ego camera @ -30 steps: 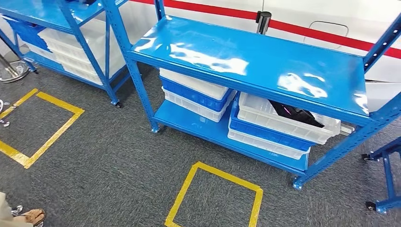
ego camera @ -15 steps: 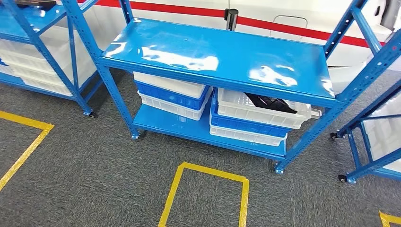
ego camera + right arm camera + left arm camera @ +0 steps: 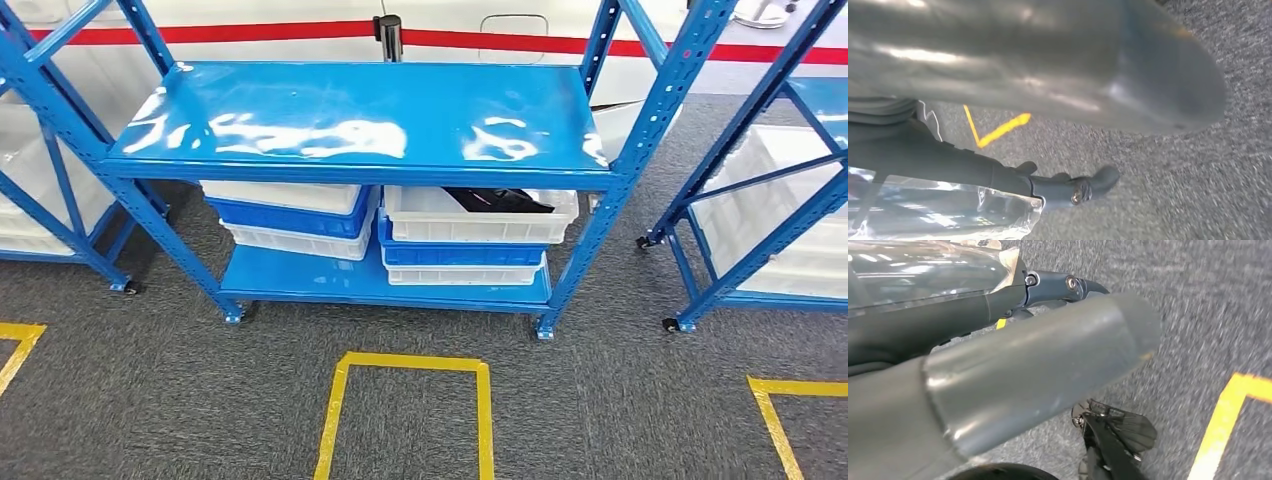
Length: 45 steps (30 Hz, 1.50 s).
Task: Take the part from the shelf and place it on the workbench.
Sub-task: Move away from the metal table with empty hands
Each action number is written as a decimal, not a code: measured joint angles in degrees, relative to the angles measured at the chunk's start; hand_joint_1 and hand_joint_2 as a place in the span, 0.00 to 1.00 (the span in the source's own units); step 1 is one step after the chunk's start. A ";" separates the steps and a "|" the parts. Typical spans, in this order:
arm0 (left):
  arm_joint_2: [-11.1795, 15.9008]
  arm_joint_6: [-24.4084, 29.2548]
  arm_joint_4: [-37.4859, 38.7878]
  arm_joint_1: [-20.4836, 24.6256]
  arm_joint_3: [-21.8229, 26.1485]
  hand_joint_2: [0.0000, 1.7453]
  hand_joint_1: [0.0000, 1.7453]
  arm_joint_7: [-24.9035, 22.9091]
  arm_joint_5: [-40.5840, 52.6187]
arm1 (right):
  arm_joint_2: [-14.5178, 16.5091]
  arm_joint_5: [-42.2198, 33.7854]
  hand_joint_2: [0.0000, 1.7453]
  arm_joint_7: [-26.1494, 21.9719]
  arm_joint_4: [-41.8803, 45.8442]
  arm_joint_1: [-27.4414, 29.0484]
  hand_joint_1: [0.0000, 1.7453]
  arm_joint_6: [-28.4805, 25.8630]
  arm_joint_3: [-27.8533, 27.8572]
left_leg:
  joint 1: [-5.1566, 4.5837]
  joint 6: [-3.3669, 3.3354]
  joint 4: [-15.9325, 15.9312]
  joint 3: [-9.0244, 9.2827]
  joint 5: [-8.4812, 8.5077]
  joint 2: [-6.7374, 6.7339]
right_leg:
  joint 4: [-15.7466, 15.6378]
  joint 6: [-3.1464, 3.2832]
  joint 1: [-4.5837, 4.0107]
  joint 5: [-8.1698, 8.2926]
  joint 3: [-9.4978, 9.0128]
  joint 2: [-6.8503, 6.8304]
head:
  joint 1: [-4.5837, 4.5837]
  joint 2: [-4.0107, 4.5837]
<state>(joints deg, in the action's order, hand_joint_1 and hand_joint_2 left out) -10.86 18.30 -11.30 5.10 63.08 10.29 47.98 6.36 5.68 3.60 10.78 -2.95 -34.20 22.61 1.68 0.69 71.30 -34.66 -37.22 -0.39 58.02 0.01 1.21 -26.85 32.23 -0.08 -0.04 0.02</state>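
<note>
Straight ahead of me stands a blue shelf point(image 3: 360, 120) with a glossy top deck and a lower deck near the floor. On that lower deck sit two stacks of crates: at the left a white, blue and white stack point(image 3: 290, 215), at the right a second stack whose top white crate point(image 3: 480, 215) rests on a blue one. The dark part point(image 3: 497, 200) lies inside that top right crate, under the upper deck, its far end hidden by the deck edge. On the grey carpet just near me from the shelf is a yellow tape square point(image 3: 410, 410); another yellow corner point(image 3: 790, 410) shows at the right, and one more at the far left edge. More blue racking with white crates point(image 3: 780, 220) stands to the right, and another rack point(image 3: 40, 180) to the left. Behind the shelf runs a white wall behind a red barrier belt, and a black post point(image 3: 387, 35) rises beside it. My left hand point(image 3: 1048, 365) hangs over the carpet, thumb and a dark finger extended with nothing in them; my right hand point(image 3: 1073, 100) hangs likewise, fingers apart and holding nothing.
</note>
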 joint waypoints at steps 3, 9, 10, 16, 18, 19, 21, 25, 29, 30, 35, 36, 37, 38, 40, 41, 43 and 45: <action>0.01 0.02 0.00 -0.17 0.01 0.00 0.00 -0.02 0.03 | -0.06 1.81 0.00 0.75 0.00 0.09 0.00 -0.08 -0.51 | -0.01 -0.59 -0.63 -1.11 3.10 0.38 | 0.02 0.10 -0.45 -0.03 -0.24 1.40 | 0.01 0.00; 0.05 0.00 0.02 -0.01 -0.01 0.00 0.00 0.03 0.13 | -0.14 2.10 0.00 0.91 0.00 0.07 0.00 -0.19 -1.12 | -0.89 -1.16 -12.81 3.31 8.92 0.81 | 0.16 -0.24 -1.31 -0.50 0.32 2.13 | -0.07 0.00; 0.03 0.00 0.02 -0.03 -0.01 0.00 0.00 0.03 0.13 | -0.17 2.11 0.00 0.92 0.00 0.09 0.00 -0.21 -1.19 | -1.07 -1.16 -12.88 3.32 8.98 0.82 | 0.18 -0.34 -1.38 -0.56 0.47 2.10 | -0.07 0.00; 0.04 0.02 0.02 -0.03 -0.01 0.00 0.00 0.03 0.13 | -0.23 2.12 0.00 0.92 0.00 0.09 0.00 -0.25 -1.27 | -1.80 -1.77 -12.81 3.20 9.12 0.82 | 0.07 -0.95 -1.19 -0.22 0.25 2.08 | -0.07 0.00; 0.04 0.02 0.02 -0.03 -0.01 0.00 0.00 0.03 0.13 | -0.28 2.13 0.00 0.92 0.00 0.10 0.00 -0.27 -1.27 | -1.88 -1.91 -12.76 3.09 9.21 0.83 | 0.02 -1.13 -1.15 -0.09 0.06 2.09 | -0.09 0.00; 0.04 0.02 0.02 -0.04 -0.01 0.00 0.00 0.03 0.13 | -0.30 2.13 0.00 0.92 0.00 0.10 0.00 -0.27 -1.27 | -1.92 -1.97 -12.75 3.05 9.24 0.83 | 0.00 -1.19 -1.12 -0.05 -0.01 2.09 | -0.09 0.00; 0.04 0.02 0.02 -0.03 -0.01 0.00 0.00 0.03 0.13 | -0.31 2.14 0.00 0.92 0.00 0.09 0.00 -0.27 -1.28 | -1.98 -2.03 -12.74 3.03 9.24 0.84 | -0.04 -1.24 -1.04 -0.03 0.02 2.08 | -0.08 0.00; 0.04 0.02 0.02 -0.02 -0.01 0.00 0.00 0.03 0.13 | -0.31 2.13 0.00 0.92 0.00 0.08 0.00 -0.46 -1.29 | -2.01 -2.21 -12.74 3.03 9.12 0.83 | -0.07 -1.31 -0.84 -0.10 0.08 2.08 | -0.07 0.00; 0.05 0.02 0.02 -0.02 -0.01 0.00 0.00 0.03 0.13 | -0.27 2.12 0.00 0.92 0.00 0.09 0.00 -0.62 -1.29 | -2.00 -2.25 -12.74 3.04 9.09 0.83 | -0.07 -1.39 -0.80 -0.15 0.09 2.08 | -0.07 0.00; 0.05 0.04 0.02 -0.02 -0.01 0.00 0.00 0.03 0.13 | -0.26 2.12 0.00 0.93 0.00 0.10 0.00 -0.62 -1.29 | -1.99 -2.25 -12.74 3.04 9.09 0.83 | -0.07 -1.39 -0.81 -0.15 0.09 2.08 | -0.07 0.00; 0.08 0.39 0.02 -0.02 -0.01 1.00 0.00 0.21 0.08 | -0.23 2.39 0.00 1.24 0.00 0.10 0.00 -0.50 -1.34 | -1.86 -2.24 -12.74 3.04 9.10 0.83 | -0.07 -1.39 -0.87 -0.15 0.08 2.08 | -0.07 0.00; 0.09 0.52 0.02 -0.02 -0.01 1.00 0.00 0.40 -0.06 | -0.22 2.58 0.00 1.16 0.00 0.10 0.00 -0.37 -1.40 | -1.84 -2.24 -12.75 3.03 9.10 0.83 | -0.07 -1.38 -0.88 -0.15 0.09 2.08 | -0.07 0.00; 0.10 0.65 0.02 -0.02 -0.01 1.00 0.00 0.63 -0.22 | -0.22 2.77 0.00 1.02 0.00 0.10 0.00 -0.17 -1.48 | -1.83 -2.24 -12.75 3.03 9.10 0.83 | -0.07 -1.38 -0.88 -0.15 0.09 2.08 | -0.07 0.00; 0.10 0.76 0.02 -0.02 -0.01 1.00 0.00 0.82 -0.37 | -0.23 2.93 0.00 0.86 0.00 0.09 0.00 0.01 -1.55 | -1.82 -2.24 -12.75 3.03 9.10 0.83 | -0.06 -1.38 -0.89 -0.15 0.09 2.08 | -0.07 0.00; 0.10 0.91 0.02 -0.02 -0.01 1.00 0.00 1.03 -0.50 | -0.24 3.11 0.00 0.60 0.00 0.09 0.00 0.27 -1.63 | -1.79 -2.24 -12.75 3.03 9.10 0.83 | -0.06 -1.38 -0.89 -0.15 0.10 2.08 | -0.07 0.00; 0.10 0.94 0.02 -0.02 -0.01 1.00 0.00 1.06 -0.51 | -0.24 3.14 0.00 0.55 0.00 0.09 0.00 0.29 -1.65 | -1.77 -2.24 -12.75 3.03 9.10 0.83 | -0.06 -1.38 -0.89 -0.15 0.10 2.08 | -0.07 0.00; 0.10 0.96 0.02 -0.02 -0.01 1.00 0.00 1.08 -0.55 | -0.24 3.17 0.00 0.51 0.00 0.09 0.00 0.30 -1.67 | -1.77 -2.24 -12.75 3.02 9.10 0.83 | -0.06 -1.38 -0.89 -0.15 0.11 2.08 | -0.07 0.00; 0.10 0.96 0.02 -0.02 -0.01 1.00 0.00 1.08 -0.57 | -0.24 3.19 0.00 0.51 0.00 0.09 0.00 0.29 -1.69 | -1.77 -2.23 -12.75 3.00 9.10 0.83 | -0.06 -1.38 -0.89 -0.15 0.11 2.08 | -0.07 0.00</action>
<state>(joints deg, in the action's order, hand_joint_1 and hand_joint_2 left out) -10.75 19.26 -11.28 5.08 63.08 11.37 47.41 6.12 8.87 4.11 10.78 -2.85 -33.90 20.92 -0.09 -1.55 58.56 -31.65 -28.12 0.44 57.95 -1.37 0.32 -27.00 32.34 2.00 -0.11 0.02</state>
